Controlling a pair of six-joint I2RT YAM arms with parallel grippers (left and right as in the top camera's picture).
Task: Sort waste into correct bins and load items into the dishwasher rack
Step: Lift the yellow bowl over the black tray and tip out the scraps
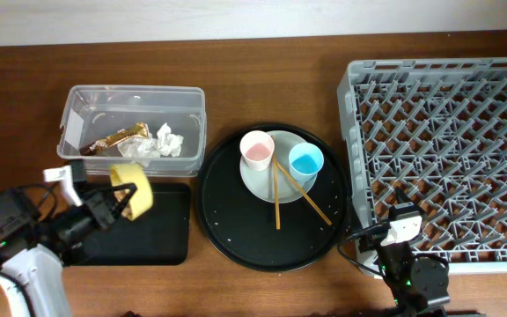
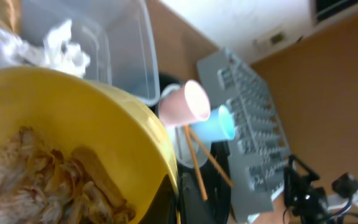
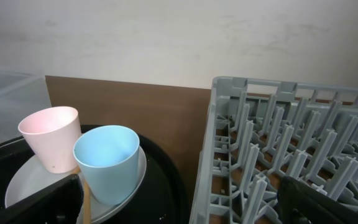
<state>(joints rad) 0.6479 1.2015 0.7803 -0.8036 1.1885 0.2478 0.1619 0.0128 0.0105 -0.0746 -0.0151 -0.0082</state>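
Note:
My left gripper (image 1: 115,202) is shut on the rim of the yellow bowl (image 1: 135,186) and holds it tilted over the shallow black rectangular tray (image 1: 161,238). In the left wrist view the bowl (image 2: 73,118) holds tan food scraps (image 2: 48,180), with the jaws (image 2: 174,196) on its rim. The clear tub (image 1: 192,97) holds a gold-brown wrapper (image 1: 120,137) and white tissue (image 1: 167,141). The pink cup (image 1: 257,150), blue cup (image 1: 305,161) and two chopsticks (image 1: 277,198) rest on the pale plate (image 1: 262,183). My right gripper (image 1: 398,222) is open and empty at the grey rack's (image 1: 447,150) front left corner.
The plate and cups sit on a large round black tray (image 1: 236,229) in the middle of the brown table. In the right wrist view the blue cup (image 3: 107,162), pink cup (image 3: 51,137) and the rack wall (image 3: 229,137) lie just ahead of the open fingers (image 3: 185,214).

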